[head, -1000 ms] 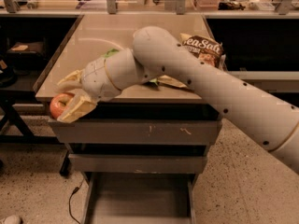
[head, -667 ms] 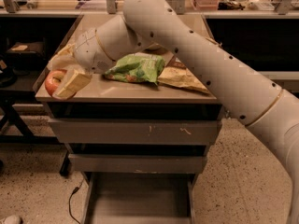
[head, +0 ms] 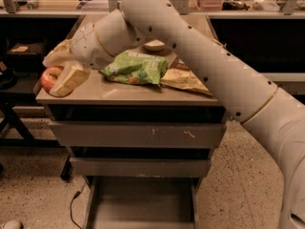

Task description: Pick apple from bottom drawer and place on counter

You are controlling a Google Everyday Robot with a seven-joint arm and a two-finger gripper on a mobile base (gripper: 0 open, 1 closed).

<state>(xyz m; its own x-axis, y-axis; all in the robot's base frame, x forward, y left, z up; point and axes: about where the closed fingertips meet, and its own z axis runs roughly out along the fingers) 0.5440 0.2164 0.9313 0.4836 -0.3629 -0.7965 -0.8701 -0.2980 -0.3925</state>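
My gripper (head: 56, 75) is shut on the apple (head: 48, 78), a small red-orange fruit held between the two tan fingers (head: 70, 78). It hangs at the left front corner of the beige counter (head: 119, 93), just above the surface. The bottom drawer (head: 140, 202) stands pulled open below, its grey floor bare. My white arm reaches in from the right across the counter.
A green chip bag (head: 135, 68) and a tan-brown chip bag (head: 186, 79) lie on the counter's middle and right. A small white bowl (head: 155, 45) sits behind them. Two shut grey drawer fronts (head: 138, 135) lie under the counter. A cluttered bench (head: 57, 6) runs along the back.
My gripper has carried the apple up from beside the counter's front left edge to over its left front corner. The arm has lifted, uncovering the green chip bag.
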